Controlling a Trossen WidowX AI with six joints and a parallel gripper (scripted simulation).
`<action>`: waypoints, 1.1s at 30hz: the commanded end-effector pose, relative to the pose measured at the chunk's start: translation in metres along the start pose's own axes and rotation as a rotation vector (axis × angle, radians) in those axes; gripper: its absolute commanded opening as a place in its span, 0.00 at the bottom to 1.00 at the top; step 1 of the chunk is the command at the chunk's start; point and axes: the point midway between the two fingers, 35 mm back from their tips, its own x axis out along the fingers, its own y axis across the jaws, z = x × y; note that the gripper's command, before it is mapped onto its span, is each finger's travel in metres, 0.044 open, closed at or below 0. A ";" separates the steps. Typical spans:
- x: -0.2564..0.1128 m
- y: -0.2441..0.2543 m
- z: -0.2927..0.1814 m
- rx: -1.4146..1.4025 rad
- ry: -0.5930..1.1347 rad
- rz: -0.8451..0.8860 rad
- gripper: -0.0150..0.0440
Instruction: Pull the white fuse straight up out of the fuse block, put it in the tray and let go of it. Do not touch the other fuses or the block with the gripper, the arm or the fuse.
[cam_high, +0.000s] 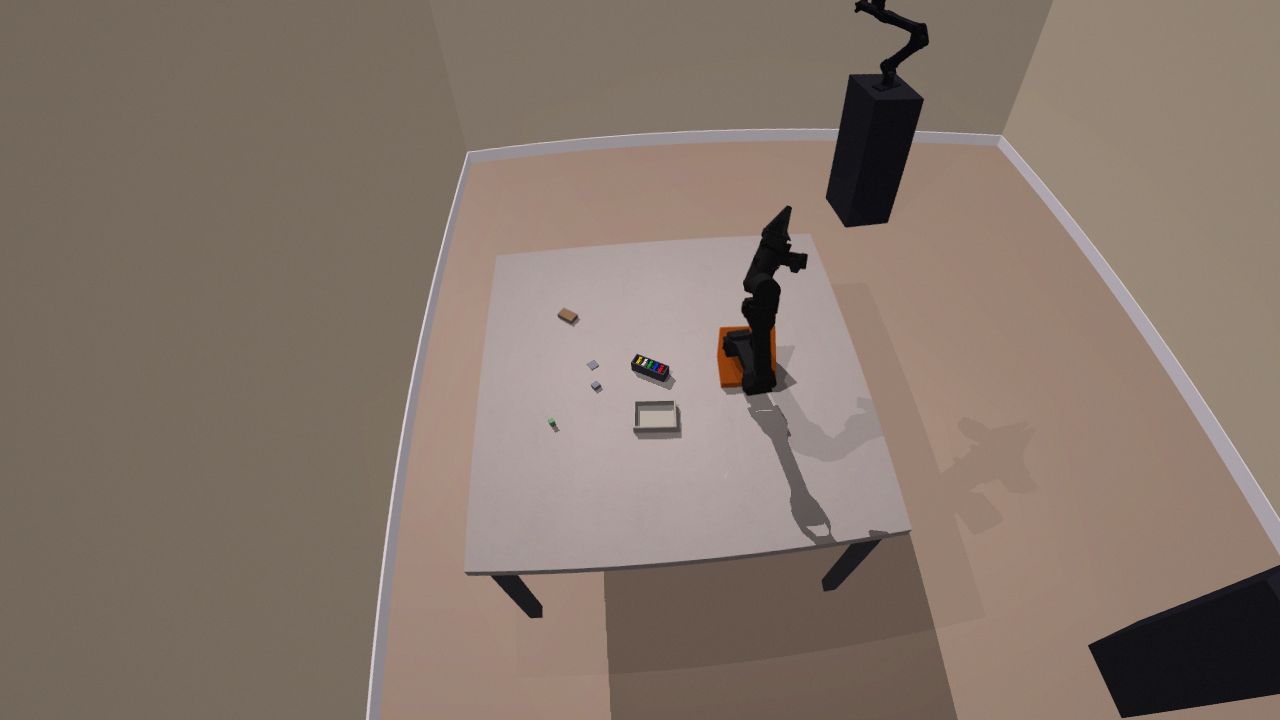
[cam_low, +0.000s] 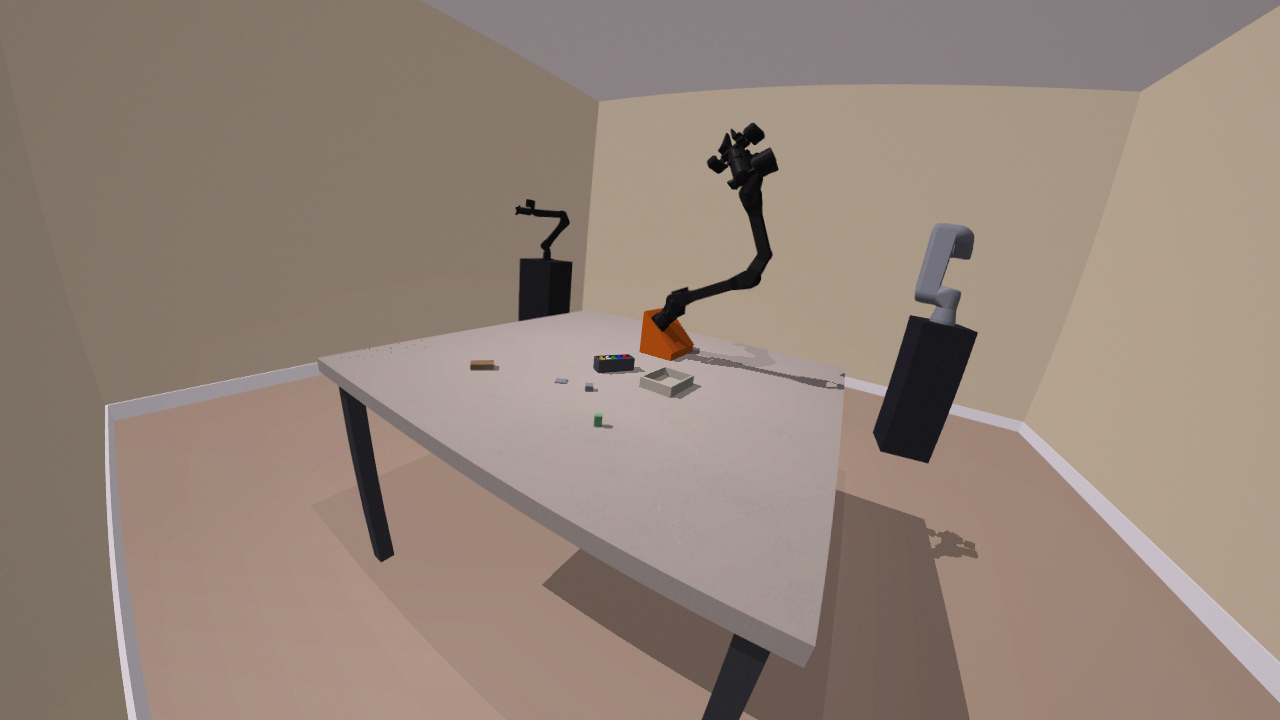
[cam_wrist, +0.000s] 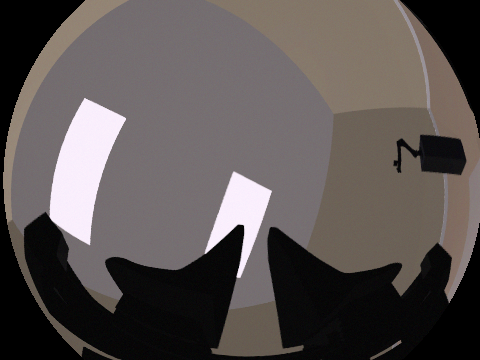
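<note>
The white fuse stands in the black fuse block, between the yellow fuse and the green fuse. Blue and red fuses stand further along the row. The light grey tray lies beside the block, with nothing visible inside. My gripper is high above the table, far from block and tray, and points up and away. In the wrist view its fingers stand a narrow gap apart, with nothing between them.
My arm stands on an orange base near the block. A brown block, a flat grey piece, a small grey cube and a green block lie on the table.
</note>
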 end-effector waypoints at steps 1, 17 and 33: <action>0.005 -0.035 -0.057 -0.224 0.184 -0.067 0.38; -0.066 -0.176 -0.241 -0.908 0.891 -0.122 0.38; -0.250 -0.311 -0.338 -1.510 1.798 0.348 0.38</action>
